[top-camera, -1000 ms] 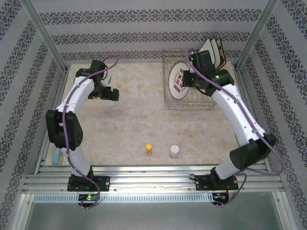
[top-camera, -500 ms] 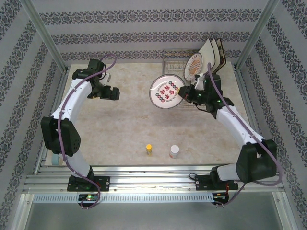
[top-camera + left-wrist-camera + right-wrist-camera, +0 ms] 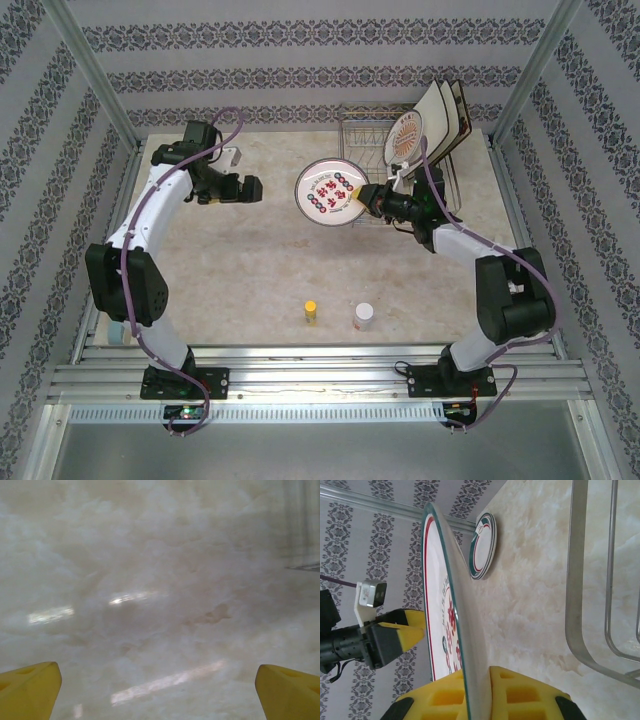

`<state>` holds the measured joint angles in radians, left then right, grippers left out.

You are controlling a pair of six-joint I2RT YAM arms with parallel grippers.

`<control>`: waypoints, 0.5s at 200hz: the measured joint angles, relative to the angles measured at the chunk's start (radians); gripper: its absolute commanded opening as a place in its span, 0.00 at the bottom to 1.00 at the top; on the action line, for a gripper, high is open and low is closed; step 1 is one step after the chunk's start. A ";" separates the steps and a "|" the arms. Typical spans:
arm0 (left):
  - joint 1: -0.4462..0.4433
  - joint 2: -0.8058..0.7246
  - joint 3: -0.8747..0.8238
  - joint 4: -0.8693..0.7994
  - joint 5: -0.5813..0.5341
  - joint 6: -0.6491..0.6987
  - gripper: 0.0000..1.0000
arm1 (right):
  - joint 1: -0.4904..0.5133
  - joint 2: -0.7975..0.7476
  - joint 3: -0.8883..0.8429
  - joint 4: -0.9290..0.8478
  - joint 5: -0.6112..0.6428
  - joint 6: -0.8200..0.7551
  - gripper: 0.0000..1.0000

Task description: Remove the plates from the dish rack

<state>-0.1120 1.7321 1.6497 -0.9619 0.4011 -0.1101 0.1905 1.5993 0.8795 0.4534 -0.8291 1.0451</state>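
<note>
Over the cream bench point(image 3: 260, 270), the right fingers point(image 3: 366, 197), clamped on the rim of a round white plate with red-patterned centre point(image 3: 328, 192), have carried it further left of the silver wire dish rack point(image 3: 360, 130) at far right. The left fingers point(image 3: 250, 187), wide open and empty, have edged right.

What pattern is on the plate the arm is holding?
White plate, red and dark motifs in the centre, dark rim ring; best in the top external view.
</note>
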 measured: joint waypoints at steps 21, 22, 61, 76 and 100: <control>0.000 0.000 -0.007 0.082 0.143 -0.056 1.00 | 0.002 0.026 0.008 0.016 -0.003 0.002 0.00; 0.000 0.000 -0.010 0.090 0.154 -0.060 1.00 | 0.002 0.027 0.008 0.016 -0.004 0.002 0.00; 0.000 -0.026 -0.139 0.377 0.404 -0.248 1.00 | 0.021 0.071 0.051 0.015 -0.003 0.005 0.00; -0.003 -0.026 -0.180 0.468 0.459 -0.315 1.00 | 0.037 0.083 0.081 0.015 -0.003 0.005 0.00; -0.016 -0.026 -0.221 0.570 0.511 -0.390 0.97 | 0.060 0.097 0.129 0.015 -0.003 0.006 0.00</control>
<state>-0.1284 1.7061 1.4288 -0.3916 0.9119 -0.5003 0.2504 1.6958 1.0080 0.4686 -0.8322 1.0515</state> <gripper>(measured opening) 0.992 0.100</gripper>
